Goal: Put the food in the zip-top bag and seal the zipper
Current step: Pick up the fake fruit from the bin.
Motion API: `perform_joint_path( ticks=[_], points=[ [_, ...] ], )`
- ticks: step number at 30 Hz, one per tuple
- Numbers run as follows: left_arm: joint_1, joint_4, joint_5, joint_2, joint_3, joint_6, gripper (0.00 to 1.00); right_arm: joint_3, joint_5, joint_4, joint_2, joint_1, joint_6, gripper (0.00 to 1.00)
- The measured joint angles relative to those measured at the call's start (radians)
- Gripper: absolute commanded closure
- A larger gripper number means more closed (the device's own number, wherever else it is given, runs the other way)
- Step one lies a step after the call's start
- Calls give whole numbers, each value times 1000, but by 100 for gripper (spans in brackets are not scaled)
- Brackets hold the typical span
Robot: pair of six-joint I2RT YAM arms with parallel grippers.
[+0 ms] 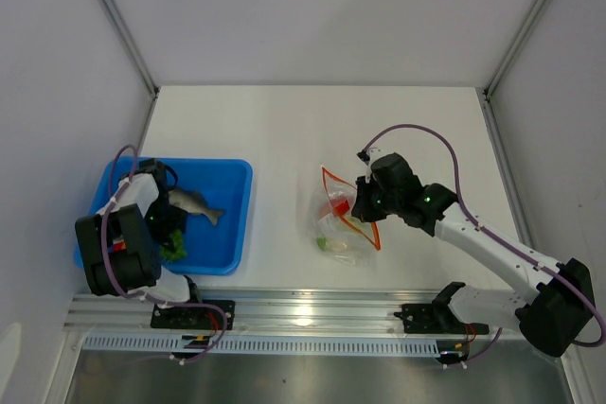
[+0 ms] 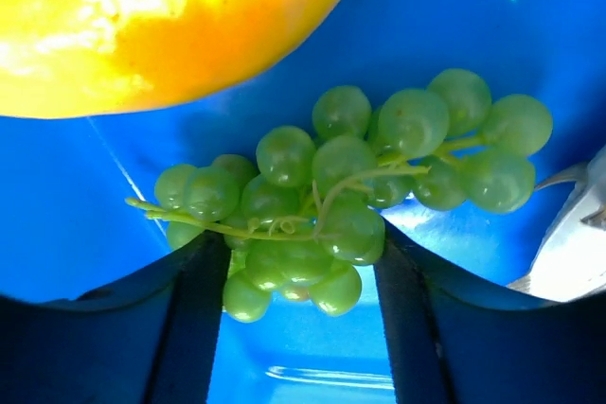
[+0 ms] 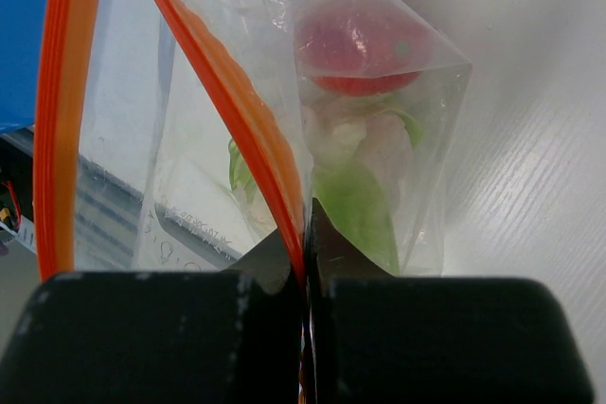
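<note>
The clear zip-top bag (image 1: pixel 343 226) lies mid-table with its mouth open. My right gripper (image 1: pixel 362 202) is shut on its red zipper (image 3: pixel 220 94), pinching the strip between its tips (image 3: pixel 305 234). Inside the bag I see a red-orange fruit (image 3: pixel 360 44), white cauliflower (image 3: pixel 352 135) and a green leafy piece (image 3: pixel 356 207). My left gripper (image 1: pixel 169 232) is down in the blue tray (image 1: pixel 237 169), open (image 2: pixel 298 267), with a bunch of green grapes (image 2: pixel 350 191) between its fingertips. A yellow lemon-like piece (image 2: pixel 142 16) lies just beyond. The grey fish (image 1: pixel 195 203) lies beside it.
The tray's wall stands close around my left gripper. Grey enclosure walls border the table at left, right and back. The metal rail with the arm bases (image 1: pixel 312 314) runs along the near edge.
</note>
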Motion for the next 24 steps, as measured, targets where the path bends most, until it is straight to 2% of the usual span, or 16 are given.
perform_joint_path(
  ticks=[8,14,24],
  points=[
    [0,17,19,-93,-10,26,63,-9,0,6,0,0,3,100],
    [0,37,43,-247,-9,52,83,-16,-2,8,-2,-2,4,100],
    [-12,-13,83,-392,49,80,82,-16,-3,14,-2,-2,5,100]
  ],
)
